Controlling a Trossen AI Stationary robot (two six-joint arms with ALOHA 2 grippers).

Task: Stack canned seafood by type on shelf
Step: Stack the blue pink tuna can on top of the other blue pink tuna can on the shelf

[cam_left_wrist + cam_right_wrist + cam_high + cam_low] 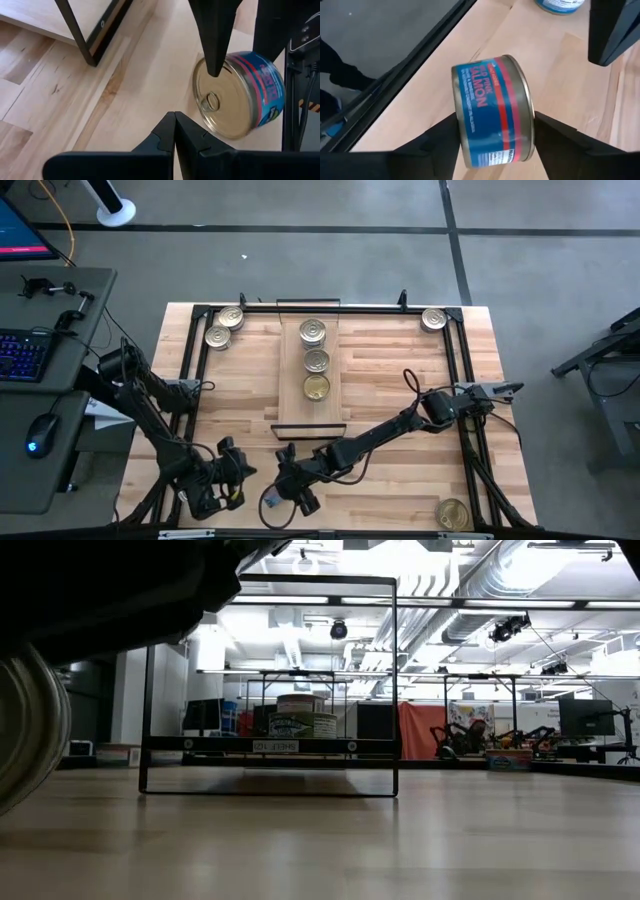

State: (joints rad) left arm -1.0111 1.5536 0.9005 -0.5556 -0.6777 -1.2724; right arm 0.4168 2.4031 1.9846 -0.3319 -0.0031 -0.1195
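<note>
Looking down on the table, we see the right gripper (285, 498) near the front edge, just in front of the shelf (291, 395), with a salmon can (492, 110) tipped on its side between its two fingers (437, 137). From the right wrist, both fingers press against the can's flat ends, so we read this as a grip on the can; its blue and red label faces up. The left wrist view shows the same can's gold pull-tab lid (220, 102) facing sideways, with a dark finger of the right gripper against it. The left gripper (232, 465) sits just beside the right one, toward the table's left front corner, its fingertips (175, 131) pressed together with nothing between them. On the shelf cans stand in three spots in a row: a stack of two with a silver top (313, 331) at the back, a single silver can (317, 361) in the middle, and a gold one (316, 388) nearest the front. Two more cans (224, 327) sit at the back left corner, one (434, 318) at the back right, and one (452, 513) at the front right. In the low view a blurred round edge at the left may be the held can, though we cannot be sure.
</note>
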